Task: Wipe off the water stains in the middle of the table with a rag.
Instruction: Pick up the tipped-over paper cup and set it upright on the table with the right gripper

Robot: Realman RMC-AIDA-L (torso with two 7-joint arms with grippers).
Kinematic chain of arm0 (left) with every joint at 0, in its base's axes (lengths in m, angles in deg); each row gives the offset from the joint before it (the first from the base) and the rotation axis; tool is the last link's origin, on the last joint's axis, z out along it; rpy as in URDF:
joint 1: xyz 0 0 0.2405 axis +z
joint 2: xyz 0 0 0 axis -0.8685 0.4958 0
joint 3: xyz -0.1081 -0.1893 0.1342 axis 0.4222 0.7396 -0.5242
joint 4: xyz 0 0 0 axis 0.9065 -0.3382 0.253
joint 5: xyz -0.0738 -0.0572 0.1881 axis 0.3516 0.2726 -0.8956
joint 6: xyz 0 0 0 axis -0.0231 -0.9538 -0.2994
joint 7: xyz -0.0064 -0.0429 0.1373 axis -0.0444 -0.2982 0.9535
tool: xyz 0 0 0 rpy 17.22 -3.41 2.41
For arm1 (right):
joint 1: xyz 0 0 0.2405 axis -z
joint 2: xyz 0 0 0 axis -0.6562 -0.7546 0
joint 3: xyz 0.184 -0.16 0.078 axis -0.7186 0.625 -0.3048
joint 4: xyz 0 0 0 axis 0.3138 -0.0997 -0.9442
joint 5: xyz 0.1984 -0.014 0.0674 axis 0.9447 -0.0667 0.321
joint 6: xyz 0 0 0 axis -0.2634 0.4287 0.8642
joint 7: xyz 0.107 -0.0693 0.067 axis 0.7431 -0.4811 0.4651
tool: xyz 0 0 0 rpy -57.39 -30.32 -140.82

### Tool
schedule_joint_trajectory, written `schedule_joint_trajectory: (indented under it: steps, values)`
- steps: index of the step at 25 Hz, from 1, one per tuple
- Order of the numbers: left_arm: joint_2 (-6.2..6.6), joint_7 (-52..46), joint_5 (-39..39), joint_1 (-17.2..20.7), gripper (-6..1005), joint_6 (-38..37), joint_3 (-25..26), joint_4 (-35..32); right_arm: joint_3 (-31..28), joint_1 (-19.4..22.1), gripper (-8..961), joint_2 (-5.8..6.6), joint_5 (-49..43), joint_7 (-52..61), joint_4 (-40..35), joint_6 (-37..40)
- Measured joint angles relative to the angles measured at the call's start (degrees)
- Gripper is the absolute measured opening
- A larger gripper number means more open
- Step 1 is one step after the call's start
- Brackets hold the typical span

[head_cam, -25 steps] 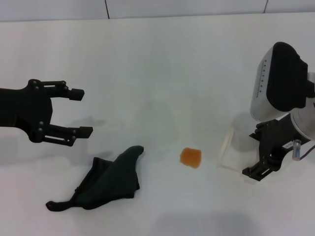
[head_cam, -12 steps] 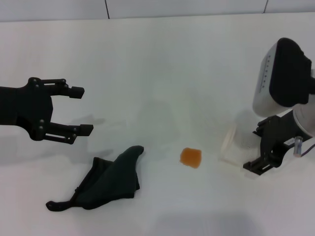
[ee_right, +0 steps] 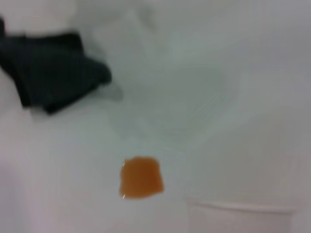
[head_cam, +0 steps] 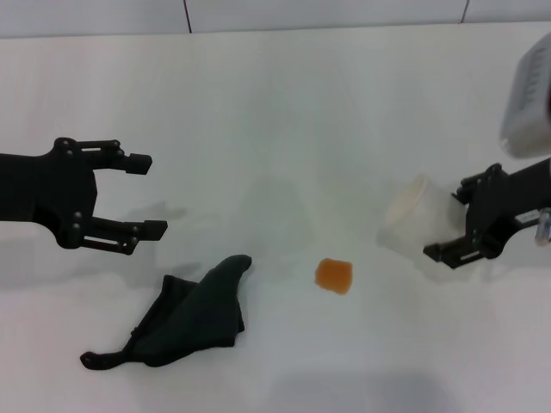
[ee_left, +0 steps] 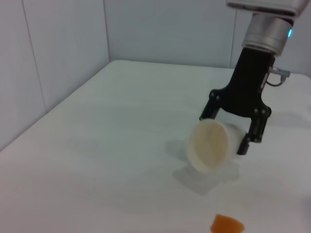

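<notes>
The orange-amber water stain (head_cam: 334, 275) lies on the white table (head_cam: 275, 103), a little right of the middle. It also shows in the right wrist view (ee_right: 141, 177) and the left wrist view (ee_left: 227, 224). The dark rag (head_cam: 194, 314) lies crumpled to the stain's left, also in the right wrist view (ee_right: 53, 80). My left gripper (head_cam: 146, 194) hovers open and empty above and behind the rag. My right gripper (head_cam: 449, 222) is shut on a translucent plastic cup (head_cam: 413, 213), held tilted on its side just above the table, right of the stain; the left wrist view shows the cup (ee_left: 211, 145).
The table's far edge meets a pale wall (head_cam: 258, 13). The cup's rim (ee_right: 243, 213) fills the near edge of the right wrist view.
My right gripper has lifted the cup off the table and carried it up and toward the back, turning it. The left gripper has barely shifted. The rag and stain have not moved.
</notes>
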Motion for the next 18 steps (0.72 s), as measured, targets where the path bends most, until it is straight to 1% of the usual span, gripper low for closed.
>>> schedule_joint_trajectory:
  steps: [3, 6, 9, 13, 18]
  values:
    - [-0.07, 0.2, 0.0, 0.0, 878, 0.0, 0.0, 0.0, -4.3, 1.9, 731, 0.01, 5.2, -4.6, 1.0, -1.2]
    - [-0.20, 0.6, 0.1, 0.0, 878, 0.0, 0.0, 0.0, -8.5, 3.6, 731, 0.08, 10.7, -10.0, 4.0, -2.7]
    - [-0.37, 0.7, 0.2, 0.0, 878, 0.0, 0.0, 0.0, -12.1, 4.6, 732, 0.10, 16.0, -16.3, 9.2, -5.1]
    - [-1.18, 0.7, 0.2, 0.0, 878, 0.0, -0.1, -0.2, -14.4, 5.5, 732, 0.12, 21.7, -24.1, 16.5, -8.2]
    - [-1.82, 0.7, 0.3, -0.1, 878, 0.0, 0.0, -0.3, -14.9, 6.0, 732, 0.20, 30.3, -36.0, 25.9, -12.0]
